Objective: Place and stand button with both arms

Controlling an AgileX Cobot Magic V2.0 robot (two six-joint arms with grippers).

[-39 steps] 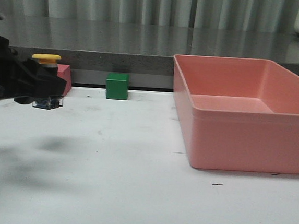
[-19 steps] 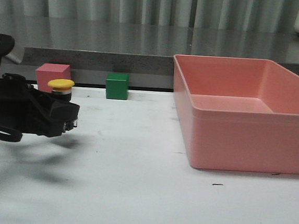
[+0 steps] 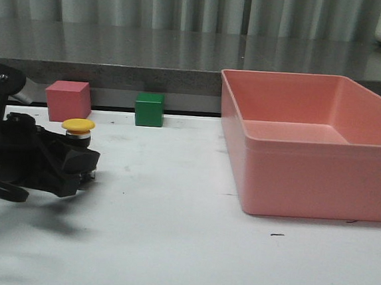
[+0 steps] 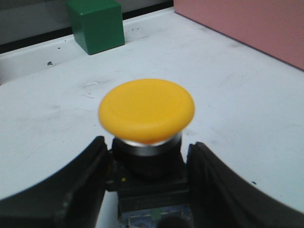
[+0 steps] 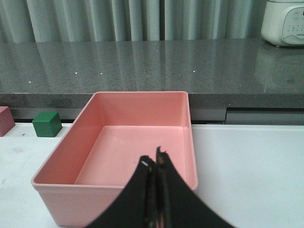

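Yellow-capped button [image 4: 146, 110], pink bin [image 3: 311, 141]

Open white desk [image 3: 165, 207] stretching from the left hand [image 3: 85, 166] toward the pink bin [image 3: 310, 153]. Beyond that hand, near the grey ledge [image 3: 116, 76]: pink cube [image 3: 67, 100] and green cube [image 3: 149, 109].

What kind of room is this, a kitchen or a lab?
Probably a lab test bench: a bare white table with toy-like cubes, a pink bin, and a robot's left pincer holding a yellow button.
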